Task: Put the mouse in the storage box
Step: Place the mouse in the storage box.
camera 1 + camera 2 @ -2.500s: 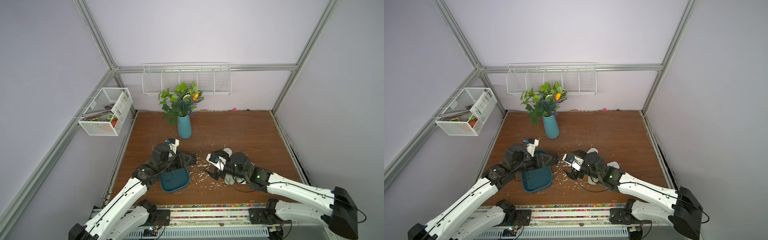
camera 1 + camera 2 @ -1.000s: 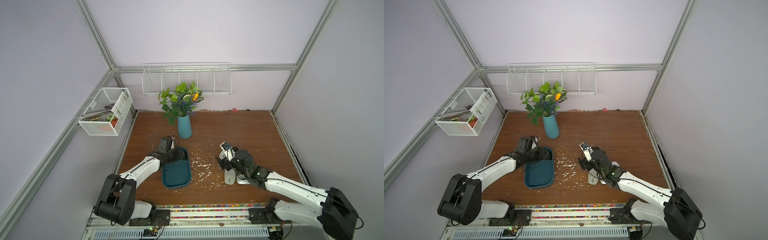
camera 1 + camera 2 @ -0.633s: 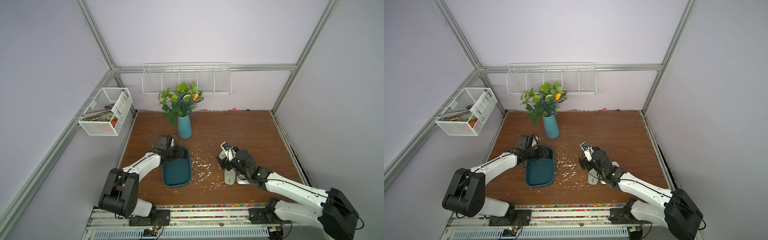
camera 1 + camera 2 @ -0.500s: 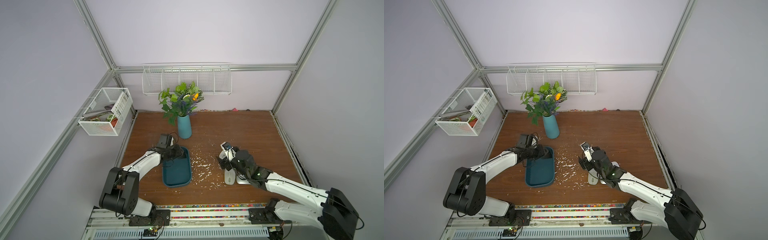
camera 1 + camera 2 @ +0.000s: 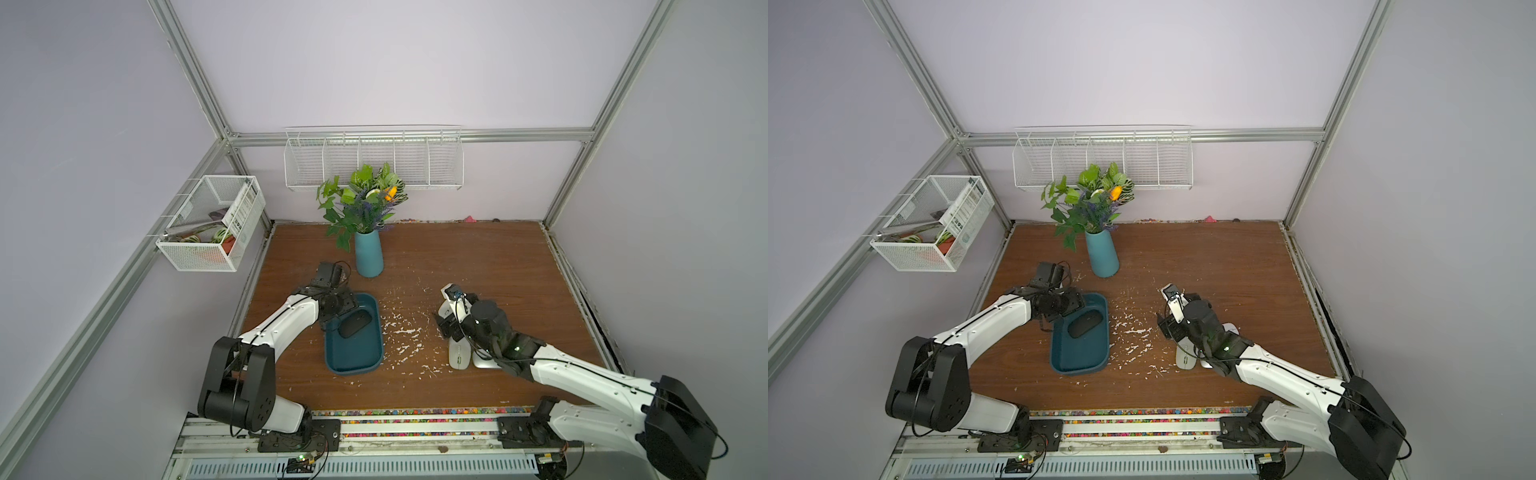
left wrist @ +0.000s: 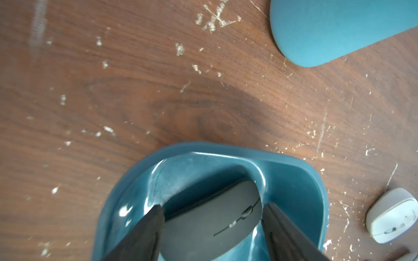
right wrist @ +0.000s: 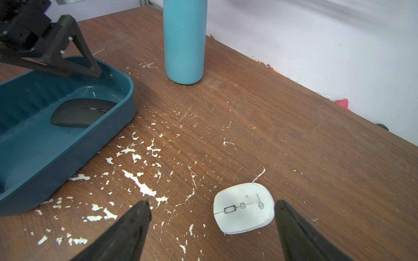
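Left tool low over storage box, jaws apart above mouse

Black mouse in teal storage box

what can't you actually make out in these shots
- Second pale mouse: both top views, mostly under the right arm.
- Black mouse: left wrist view, rear cut off by frame edge and fingers.
- Side basket contents: top views, too small behind mesh.
- Storage box: right wrist view, one end cut off by frame edge.
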Robot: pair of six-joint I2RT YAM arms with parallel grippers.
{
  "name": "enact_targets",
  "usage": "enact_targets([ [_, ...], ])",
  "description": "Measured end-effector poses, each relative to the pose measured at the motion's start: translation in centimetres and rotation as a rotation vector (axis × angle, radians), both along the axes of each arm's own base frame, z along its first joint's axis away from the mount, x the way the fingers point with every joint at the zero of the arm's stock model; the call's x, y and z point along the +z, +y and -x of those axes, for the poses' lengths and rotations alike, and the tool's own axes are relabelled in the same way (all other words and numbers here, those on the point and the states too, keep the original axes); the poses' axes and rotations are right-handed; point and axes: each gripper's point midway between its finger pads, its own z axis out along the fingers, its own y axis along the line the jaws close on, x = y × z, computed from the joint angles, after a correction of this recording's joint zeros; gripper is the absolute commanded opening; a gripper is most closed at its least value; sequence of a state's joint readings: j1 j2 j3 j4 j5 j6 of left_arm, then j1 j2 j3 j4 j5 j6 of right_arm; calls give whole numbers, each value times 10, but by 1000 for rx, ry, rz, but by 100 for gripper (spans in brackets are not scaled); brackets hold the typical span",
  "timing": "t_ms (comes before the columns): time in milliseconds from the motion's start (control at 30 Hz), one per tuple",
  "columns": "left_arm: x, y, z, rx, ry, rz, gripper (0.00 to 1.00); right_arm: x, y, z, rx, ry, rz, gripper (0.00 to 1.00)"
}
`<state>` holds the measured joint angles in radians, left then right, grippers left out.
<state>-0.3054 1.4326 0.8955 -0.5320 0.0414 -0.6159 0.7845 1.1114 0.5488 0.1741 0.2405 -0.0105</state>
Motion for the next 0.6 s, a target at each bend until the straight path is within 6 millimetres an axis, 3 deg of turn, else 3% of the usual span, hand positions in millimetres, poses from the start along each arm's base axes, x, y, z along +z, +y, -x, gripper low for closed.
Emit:
enact_targets([
  [133, 25, 0, 6, -14, -48, 17, 73, 0, -2, -2, -17, 0, 0, 92],
  [400, 100, -2, 21, -114, -236, 48, 74, -8, -8, -12, -78, 28, 23, 92],
  [500, 116, 2, 31, -139, -289, 38, 74, -8, -13, -15, -112, 33, 26, 94],
  [600, 118, 6, 41, -154, -322, 27, 74, -9, -21, -19, -153, 37, 24, 95],
])
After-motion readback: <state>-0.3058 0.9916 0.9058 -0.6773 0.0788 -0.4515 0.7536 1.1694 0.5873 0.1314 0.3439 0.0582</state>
